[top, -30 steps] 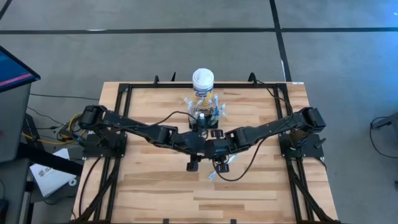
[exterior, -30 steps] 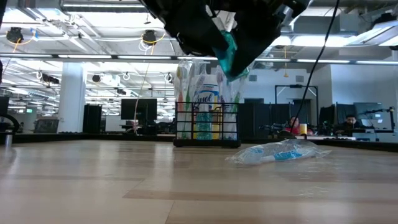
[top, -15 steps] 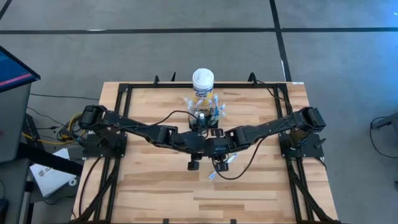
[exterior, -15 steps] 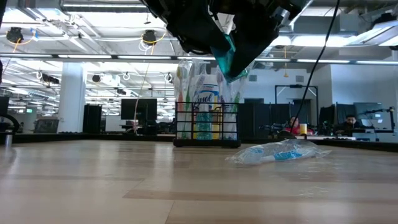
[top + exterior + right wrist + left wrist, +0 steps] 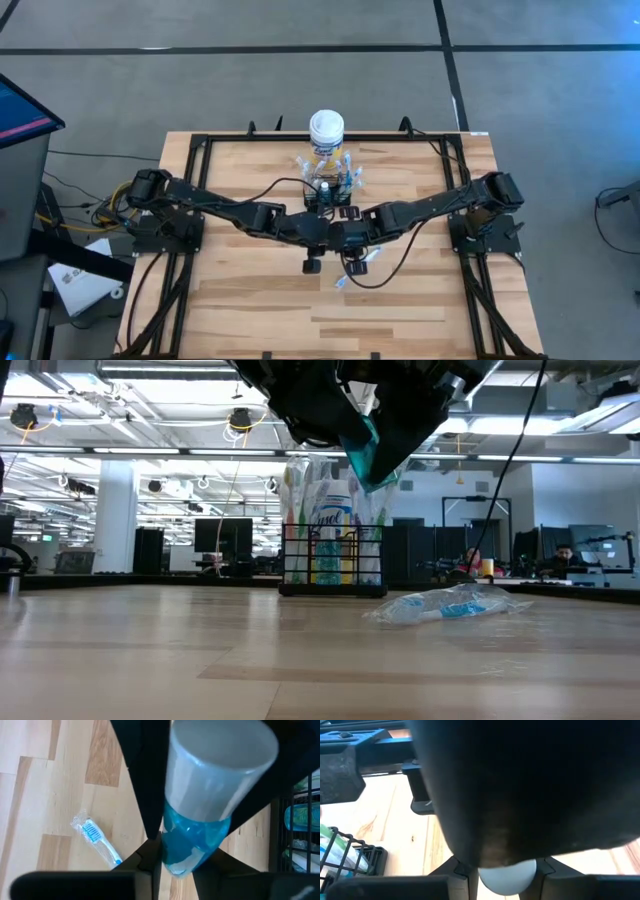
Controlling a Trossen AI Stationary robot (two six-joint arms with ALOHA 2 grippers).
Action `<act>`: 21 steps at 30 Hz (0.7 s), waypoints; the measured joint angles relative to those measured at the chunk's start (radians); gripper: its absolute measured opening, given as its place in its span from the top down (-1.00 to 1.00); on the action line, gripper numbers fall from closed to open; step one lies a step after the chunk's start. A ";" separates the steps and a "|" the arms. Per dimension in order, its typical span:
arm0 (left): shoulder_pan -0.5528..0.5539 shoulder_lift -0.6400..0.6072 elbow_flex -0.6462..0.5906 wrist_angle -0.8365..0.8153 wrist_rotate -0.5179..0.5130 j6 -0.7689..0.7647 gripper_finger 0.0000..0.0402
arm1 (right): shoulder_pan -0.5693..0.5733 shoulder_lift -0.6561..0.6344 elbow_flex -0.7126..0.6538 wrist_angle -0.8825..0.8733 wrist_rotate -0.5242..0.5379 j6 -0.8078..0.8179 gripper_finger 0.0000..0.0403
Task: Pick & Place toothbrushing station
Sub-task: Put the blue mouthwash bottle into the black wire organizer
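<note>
Caddy (image 5: 330, 186) just before canister (image 5: 326, 130)

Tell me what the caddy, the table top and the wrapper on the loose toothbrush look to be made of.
Caddy: thin black wire grid, likely coated metal; you see through its bars.
Table top: pale wood strips in butcher-block pattern, with visible grain and a smooth matte finish.
Toothbrush wrapper: clear crinkled film, probably plastic; the blue and white brush shows through, with glints on the folds.

Black mesh caddy (image 5: 333, 558), yellow canister (image 5: 326, 137) w/ white lid
</note>
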State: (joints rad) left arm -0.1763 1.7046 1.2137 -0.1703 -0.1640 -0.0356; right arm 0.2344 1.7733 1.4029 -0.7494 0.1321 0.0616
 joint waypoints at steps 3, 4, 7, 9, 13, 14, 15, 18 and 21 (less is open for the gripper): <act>-0.002 0.000 0.000 0.001 -0.005 -0.003 0.60 | 0.000 0.000 0.000 0.000 0.001 -0.001 0.54; -0.004 0.000 0.000 0.001 -0.005 -0.003 0.60 | 0.000 0.000 0.000 -0.001 0.002 -0.002 0.52; -0.004 0.000 0.000 -0.004 -0.011 -0.003 0.60 | 0.000 0.000 0.000 -0.007 0.004 -0.002 0.49; -0.004 0.000 0.000 -0.008 -0.015 -0.003 0.60 | 0.000 0.000 0.000 -0.019 0.005 -0.003 0.48; -0.004 -0.002 0.001 -0.020 -0.021 -0.002 0.60 | -0.006 0.000 0.000 -0.024 0.005 -0.002 0.50; -0.005 -0.002 0.001 -0.022 -0.023 -0.002 0.60 | -0.010 0.000 0.000 -0.026 0.004 -0.002 0.50; -0.007 -0.002 0.001 -0.023 -0.027 -0.001 0.60 | -0.014 0.000 0.000 -0.028 0.004 -0.002 0.50; -0.007 -0.002 0.001 -0.028 -0.030 0.000 0.60 | -0.023 0.000 0.002 -0.044 0.003 0.006 0.50; -0.006 -0.002 0.002 -0.041 -0.033 0.000 0.60 | -0.033 0.000 0.003 -0.058 0.002 0.006 0.50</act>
State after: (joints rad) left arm -0.1825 1.7024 1.2152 -0.2116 -0.1971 -0.0353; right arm 0.2011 1.7733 1.4055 -0.8079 0.1345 0.0677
